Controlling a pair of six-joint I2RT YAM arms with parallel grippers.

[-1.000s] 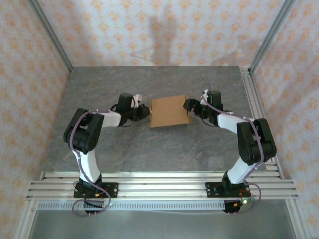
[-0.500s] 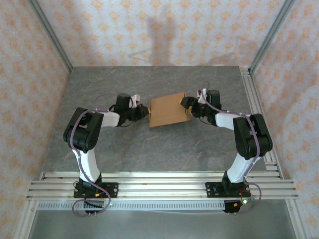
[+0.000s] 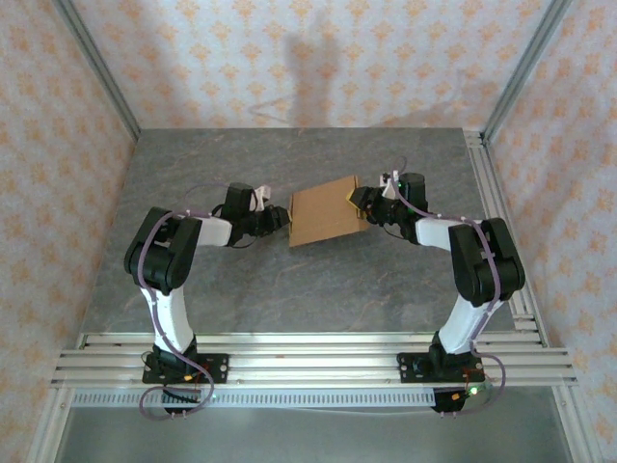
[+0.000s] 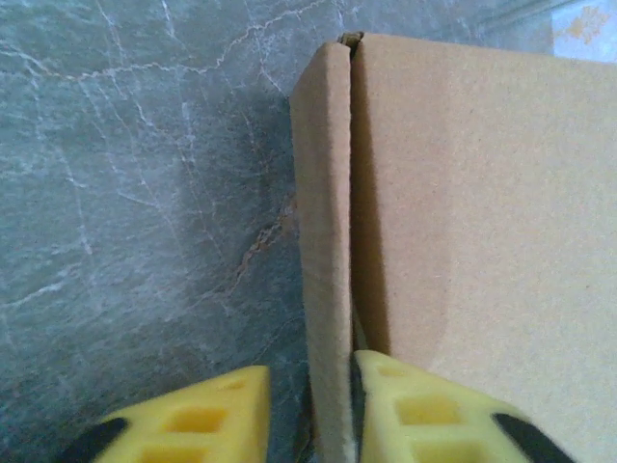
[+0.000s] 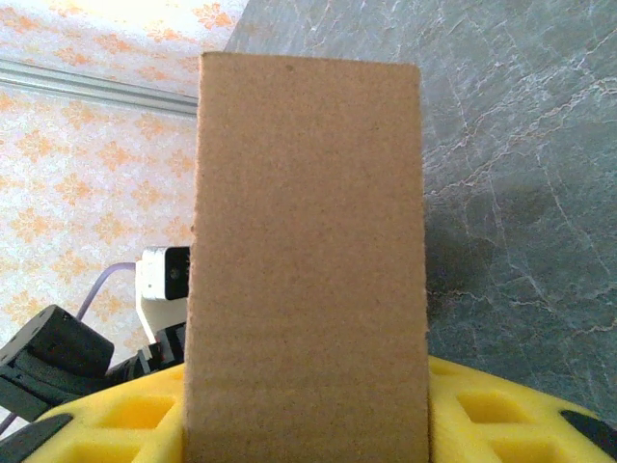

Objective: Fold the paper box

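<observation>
You are looking at the paper box (image 3: 328, 214) tilted, its right end held up off the grey table (image 3: 289, 289), and everything else is placing itself around that box. Its long axis is running left to right, from one arm to the other. Its right end is angling toward the far wall.

At the box's left end your left gripper (image 3: 281, 220) is straddling the upright side wall. In the left wrist view one yellow finger (image 4: 415, 410) is touching the cardboard and the other is standing just clear, so the pincer is slightly apart and clamping nothing.

At the box's right end your right gripper (image 3: 359, 201) is pinching the box, with cardboard (image 5: 307, 260) filling the space between its pads.

Aluminium rails (image 3: 501, 212) are running well right of the box.
</observation>
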